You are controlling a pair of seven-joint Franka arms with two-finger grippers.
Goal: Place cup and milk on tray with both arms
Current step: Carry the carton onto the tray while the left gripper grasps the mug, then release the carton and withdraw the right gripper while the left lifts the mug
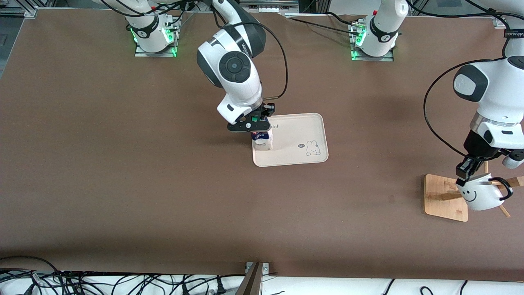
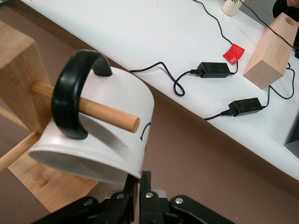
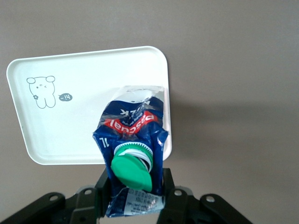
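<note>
The cream tray (image 1: 294,131) with a bunny drawing lies mid-table. My right gripper (image 1: 258,130) is shut on the dark-blue and white milk (image 1: 262,140), held upright over the tray's end toward the right arm; I cannot tell if its base touches the tray. In the right wrist view my right gripper (image 3: 135,183) clamps the milk (image 3: 133,130) below its green cap (image 3: 131,170), above the tray (image 3: 84,79). My left gripper (image 1: 466,177) is shut on the rim of the white smiley cup (image 1: 483,196). In the left wrist view the cup (image 2: 107,140) hangs by its black handle (image 2: 70,100) on a wooden peg (image 2: 110,115), and my left gripper (image 2: 140,182) pinches its rim.
The bamboo rack (image 1: 444,196) with pegs stands at the left arm's end of the table, under the cup. Cables (image 1: 102,282) lie along the edge nearest the front camera. Power adaptors (image 2: 215,70) and a wooden block (image 2: 271,51) lie on a white surface off the table.
</note>
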